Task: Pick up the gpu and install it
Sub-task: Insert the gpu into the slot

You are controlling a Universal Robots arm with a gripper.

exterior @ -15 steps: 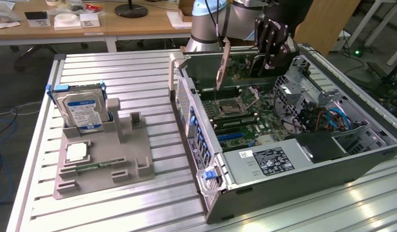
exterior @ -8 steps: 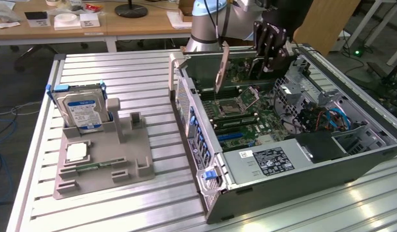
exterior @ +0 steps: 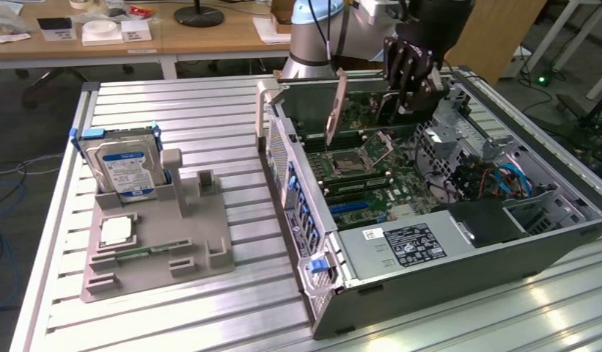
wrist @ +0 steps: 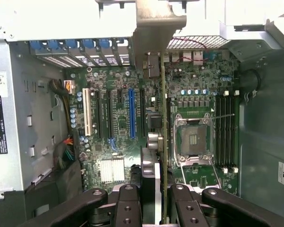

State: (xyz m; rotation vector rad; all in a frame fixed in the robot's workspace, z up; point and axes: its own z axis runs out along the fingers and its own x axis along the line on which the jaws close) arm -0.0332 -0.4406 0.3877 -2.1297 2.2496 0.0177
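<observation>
Gripper (wrist: 156, 191): clenched on the gpu (wrist: 164, 137), with its black fingers (wrist: 128, 205) pressing the card's two flat faces.
Gpu pose: upright on its long edge and seen edge-on from the wrist view, with the silver bracket (wrist: 154, 28) at the end away from the fingers.
Gpu place: inside the open computer case (exterior: 535, 235), over the motherboard (exterior: 379, 194), between the blue slot (wrist: 131, 113) and the processor socket (wrist: 194, 139). The bracket is near the case's rear wall. Whether the lower edge touches a slot cannot be told.
Arm (exterior: 315, 33): rises at the table's far edge, with the wrist turned straight down into the far end of the case.
Table (exterior: 183, 110): slotted aluminium. The case lies toward the exterior view's right and a grey fixture (exterior: 198, 242) toward the exterior view's left.
Fixture: a blue-labelled hard drive (exterior: 125, 165) stands upright at its far corner, well apart from the gripper.
</observation>
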